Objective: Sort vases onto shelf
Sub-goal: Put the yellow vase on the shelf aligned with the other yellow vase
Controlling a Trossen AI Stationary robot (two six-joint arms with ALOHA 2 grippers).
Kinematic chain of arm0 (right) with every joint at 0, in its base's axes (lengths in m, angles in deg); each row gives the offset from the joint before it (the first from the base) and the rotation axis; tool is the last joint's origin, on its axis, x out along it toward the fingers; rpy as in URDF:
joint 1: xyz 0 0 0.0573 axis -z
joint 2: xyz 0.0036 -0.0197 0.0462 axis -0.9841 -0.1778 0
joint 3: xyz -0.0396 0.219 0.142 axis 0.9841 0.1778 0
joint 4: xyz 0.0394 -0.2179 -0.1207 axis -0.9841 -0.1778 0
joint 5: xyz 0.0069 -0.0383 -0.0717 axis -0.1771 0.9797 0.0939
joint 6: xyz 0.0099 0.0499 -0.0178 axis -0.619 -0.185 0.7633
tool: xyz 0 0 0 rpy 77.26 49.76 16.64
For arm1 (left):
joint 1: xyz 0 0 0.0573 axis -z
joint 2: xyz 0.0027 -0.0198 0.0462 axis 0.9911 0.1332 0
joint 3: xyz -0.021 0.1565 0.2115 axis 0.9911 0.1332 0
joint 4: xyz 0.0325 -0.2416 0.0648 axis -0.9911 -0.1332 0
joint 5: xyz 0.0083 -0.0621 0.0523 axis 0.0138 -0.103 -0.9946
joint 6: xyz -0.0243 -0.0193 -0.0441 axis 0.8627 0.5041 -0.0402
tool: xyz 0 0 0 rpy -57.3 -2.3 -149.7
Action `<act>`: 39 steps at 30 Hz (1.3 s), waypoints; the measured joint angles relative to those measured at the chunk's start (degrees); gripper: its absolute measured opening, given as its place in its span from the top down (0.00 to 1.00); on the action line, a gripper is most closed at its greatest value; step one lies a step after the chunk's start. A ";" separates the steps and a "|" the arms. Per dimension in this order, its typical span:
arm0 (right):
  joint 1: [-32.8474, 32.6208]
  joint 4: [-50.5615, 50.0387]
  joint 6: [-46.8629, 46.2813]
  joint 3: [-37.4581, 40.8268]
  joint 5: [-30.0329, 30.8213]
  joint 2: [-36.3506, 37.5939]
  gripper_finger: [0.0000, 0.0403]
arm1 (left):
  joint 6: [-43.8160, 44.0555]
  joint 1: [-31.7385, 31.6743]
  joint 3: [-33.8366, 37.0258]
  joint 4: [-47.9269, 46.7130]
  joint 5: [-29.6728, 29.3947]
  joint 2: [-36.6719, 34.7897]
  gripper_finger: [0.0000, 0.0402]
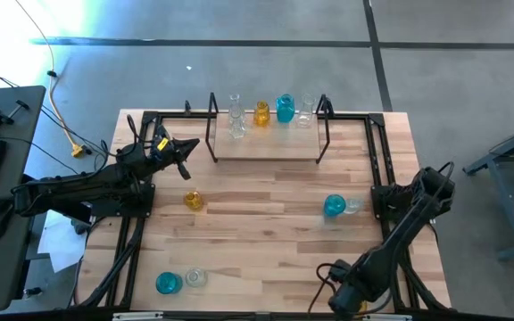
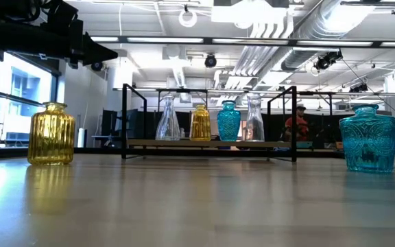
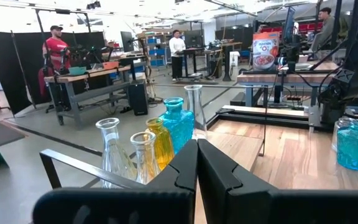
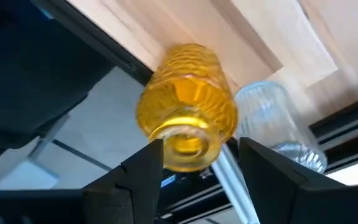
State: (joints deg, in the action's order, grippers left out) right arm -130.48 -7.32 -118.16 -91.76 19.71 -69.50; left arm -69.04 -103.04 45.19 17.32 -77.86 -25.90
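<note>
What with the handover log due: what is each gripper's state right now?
Left gripper: shut, empty, near the shelf's left end.
Right gripper: part open, holding a yellow vase.

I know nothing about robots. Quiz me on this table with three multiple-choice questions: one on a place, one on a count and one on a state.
1. Where is the left pincer?
A. By the shelf's left end
B. Off the table's near edge
C. Behind the shelf

2. How many teal vases stand on the shelf?
A. None
B. One
C. Three

3. The left pincer's fingers are:
A. Spread wide
B. Shut together, empty
C. Gripping an amber vase

Answers:
1 A: the high view shows it beside the shelf's left loop.
2 B: a single teal vase stands among the clear and amber ones.
3 B: the left wrist view shows its fingers meeting with nothing between them.
</note>
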 joint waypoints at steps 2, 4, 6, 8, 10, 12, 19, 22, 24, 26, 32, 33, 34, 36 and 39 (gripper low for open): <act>-0.16 0.31 1.70 0.90 -0.02 0.00 0.52 | 0.00 -0.01 0.00 0.00 0.00 0.00 1.00; -0.34 0.47 3.08 1.50 -0.04 0.00 0.52 | 0.00 0.01 0.00 0.00 0.00 0.00 1.00; -0.43 0.60 4.11 1.99 -0.34 0.02 0.52 | 0.00 -0.01 0.00 0.00 0.00 0.00 1.00; -0.52 0.80 4.92 2.26 -0.42 0.02 0.52 | 0.00 -0.01 0.00 0.00 -0.02 0.00 1.00; -0.76 0.94 6.10 2.26 -0.43 -0.03 0.52 | 0.00 0.01 0.00 -0.02 -0.01 0.00 1.00; -0.93 0.90 6.85 2.26 -0.35 -0.36 0.52 | 0.00 0.00 0.00 -0.02 -0.01 0.00 1.00; -1.26 0.99 9.55 2.23 0.45 -1.21 0.52 | 0.00 -0.01 0.00 -0.04 0.00 0.00 1.00; -1.26 0.97 11.91 2.23 0.54 -2.34 0.53 | 0.00 0.00 0.00 -0.07 -0.01 0.00 1.00; -1.09 0.95 12.87 2.23 0.72 -2.99 0.55 | 0.00 -0.01 0.00 -0.07 0.00 0.00 1.00; -0.63 1.04 13.71 2.23 1.05 -3.20 0.59 | 0.00 0.00 0.00 -0.08 0.00 0.00 1.00; 2.76 1.19 18.41 2.06 2.46 -3.22 0.80 | 0.00 0.01 0.00 0.09 0.00 0.00 1.00; 3.68 1.16 19.92 2.06 2.44 -3.20 0.84 | 0.00 -0.01 0.00 0.17 0.00 0.00 1.00; 4.72 1.13 21.29 2.06 2.46 -3.13 0.89 | 0.00 0.00 0.00 0.23 -0.01 0.00 1.00; 7.07 1.62 24.25 2.08 3.31 -2.60 0.95 | 0.00 0.01 0.00 0.33 -0.01 0.00 1.00; 11.20 1.07 28.84 0.85 6.45 -2.33 0.95 | 0.00 -0.01 0.00 0.34 0.00 0.00 1.00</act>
State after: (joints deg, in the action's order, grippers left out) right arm -119.28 -6.25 -89.32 -90.91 26.16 -71.83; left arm -69.04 -103.05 45.19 17.67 -77.86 -25.90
